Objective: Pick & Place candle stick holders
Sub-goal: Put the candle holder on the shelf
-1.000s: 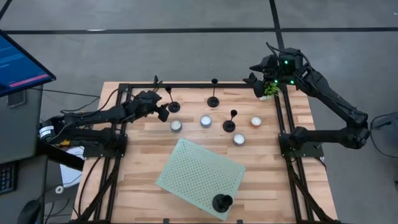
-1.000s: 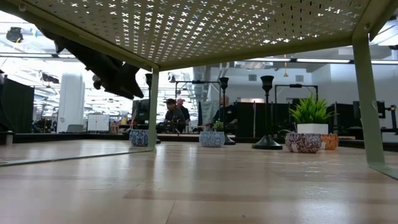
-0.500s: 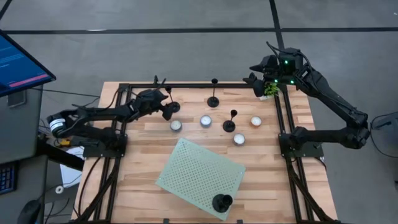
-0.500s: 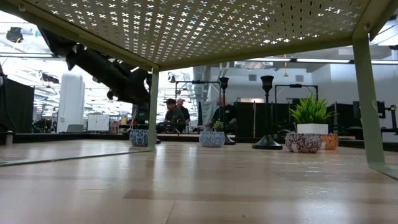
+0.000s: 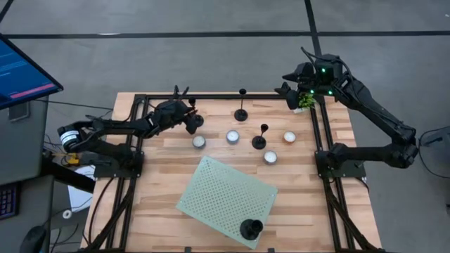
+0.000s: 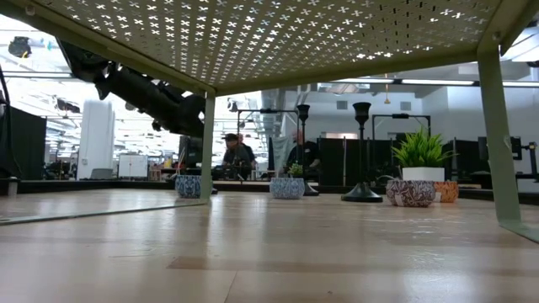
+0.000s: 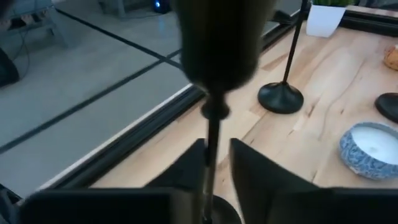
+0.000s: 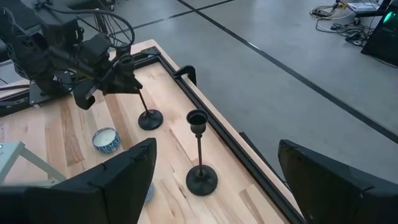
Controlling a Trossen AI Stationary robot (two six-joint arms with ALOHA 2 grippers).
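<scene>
Left wrist view: left gripper (image 7: 214, 163) jaws slightly spread around holder stem (image 7: 212, 144), seemingly not pinching.

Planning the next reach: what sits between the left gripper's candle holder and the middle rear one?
Bare wood only, per the high view, between the left gripper's holder and the rear holder.

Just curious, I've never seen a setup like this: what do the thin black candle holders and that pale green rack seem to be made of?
The thin black candle stick holders look like matte painted metal, judging by their slim rigid stems. The pale green perforated rack looks like painted sheet metal, given its punched holes. Neither is certain.
</scene>
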